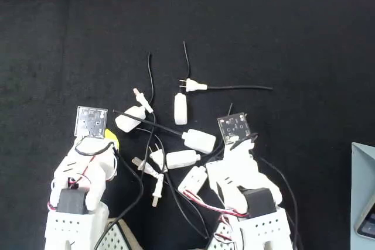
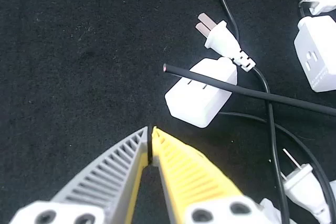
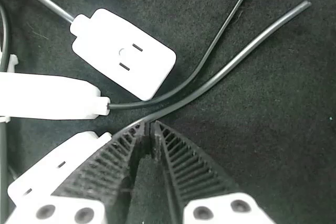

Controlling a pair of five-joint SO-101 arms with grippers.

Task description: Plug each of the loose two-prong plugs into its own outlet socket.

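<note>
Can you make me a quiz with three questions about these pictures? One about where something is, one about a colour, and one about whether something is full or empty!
1. Where do the plugs lie?
A) on the table
B) in a bowl
C) in the jaws

2. What colours are the left jaws?
A) red and blue
B) grey and yellow
C) all green

3. The socket by the right jaws is:
A) holding a plug
B) snapped in half
C) empty

Answers:
1 A, they lie loose on its black top.
2 B, the left wrist view shows one grey and one yellow.
3 C, both its slots are bare.
</note>
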